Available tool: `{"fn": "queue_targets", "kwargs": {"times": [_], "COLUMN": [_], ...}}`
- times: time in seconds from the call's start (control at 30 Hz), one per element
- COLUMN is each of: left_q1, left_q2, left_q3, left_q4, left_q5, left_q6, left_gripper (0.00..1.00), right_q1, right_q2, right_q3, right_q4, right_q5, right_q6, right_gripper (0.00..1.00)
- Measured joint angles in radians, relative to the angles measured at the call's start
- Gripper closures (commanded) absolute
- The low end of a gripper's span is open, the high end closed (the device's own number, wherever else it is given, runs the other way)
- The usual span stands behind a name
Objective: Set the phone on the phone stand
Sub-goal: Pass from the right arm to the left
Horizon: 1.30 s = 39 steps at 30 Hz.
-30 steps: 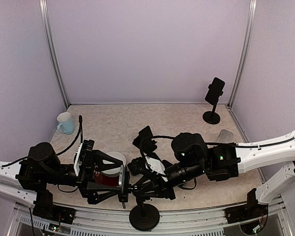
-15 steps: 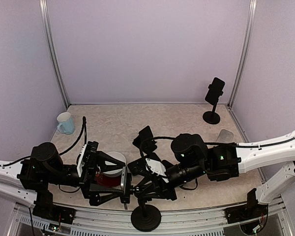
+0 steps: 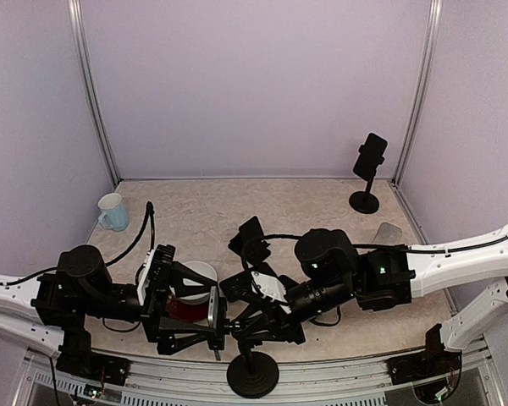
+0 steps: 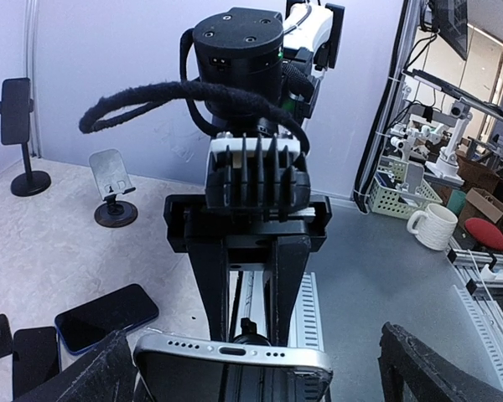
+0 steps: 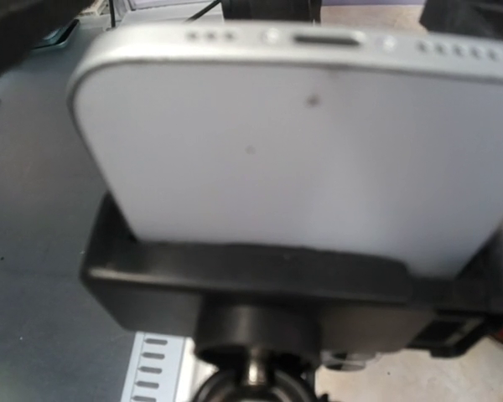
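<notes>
The phone (image 5: 302,142) is sitting in the phone stand (image 3: 252,375) at the near edge, centre. A mug (image 3: 113,211) is standing far left. A second stand (image 3: 368,173) is standing far right, with a smaller stand (image 3: 388,233) nearer.

Three phones (image 4: 232,368) (image 4: 106,316) (image 4: 15,99), four stands (image 3: 252,372) (image 3: 364,201) (image 3: 388,233) (image 3: 250,235), two mugs (image 3: 113,211) (image 4: 436,226)

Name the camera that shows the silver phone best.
Right wrist: the silver phone fills the frame, seated in a black cradle. Left wrist catches only its port edge at the bottom of the picture. Top external barely shows it.
</notes>
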Motion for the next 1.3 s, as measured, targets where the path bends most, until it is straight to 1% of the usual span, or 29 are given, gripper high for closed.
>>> {"fn": "queue_targets", "kwargs": {"times": [0.2, 0.3, 0.5, 0.67, 0.9, 1.0, 1.1, 1.23, 1.27, 1.3], "left_q1": [0.0, 0.0, 0.002, 0.015, 0.019, 0.021, 0.021, 0.021, 0.021, 0.021], "left_q2": [0.027, 0.022, -0.011, -0.048, -0.024, -0.01, 0.001, 0.006, 0.006, 0.007], "left_q3": [0.001, 0.002, 0.0, -0.009, -0.009, -0.009, -0.01, -0.01, -0.01, -0.01], "left_q4": [-0.038, -0.038, -0.039, -0.037, -0.021, -0.019, -0.019, -0.019, -0.019, -0.019], "left_q5": [0.004, 0.004, 0.005, 0.019, 0.039, 0.045, 0.049, 0.05, 0.05, 0.05], "left_q6": [0.009, 0.011, 0.012, 0.01, 0.011, 0.012, 0.014, 0.012, 0.012, 0.012], "left_gripper": [0.02, 0.06, 0.1, 0.19, 0.21, 0.29, 0.42, 0.55, 0.57, 0.59], "right_q1": [0.0, 0.0, 0.0, 0.0, 0.0, 0.0, 0.0, 0.0, 0.0, 0.0], "right_q2": [0.0, 0.0, 0.0, 0.001, 0.009, 0.014, 0.018, 0.02, 0.02, 0.02], "right_q3": [0.013, 0.017, 0.019, 0.024, 0.04, 0.047, 0.048, 0.049, 0.049, 0.049], "right_q4": [0.001, 0.001, 0.003, 0.003, -0.01, -0.035, -0.053, -0.058, -0.058, -0.058], "right_q5": [-0.013, -0.016, -0.022, -0.031, -0.045, -0.052, -0.061, -0.063, -0.063, -0.063], "right_q6": [0.01, 0.014, 0.011, 0.009, 0.002, 0.001, -0.001, -0.001, -0.001, -0.002], "right_gripper": [1.0, 1.0, 1.0, 1.0, 1.0, 1.0, 1.0, 1.0, 0.98, 0.92]}}
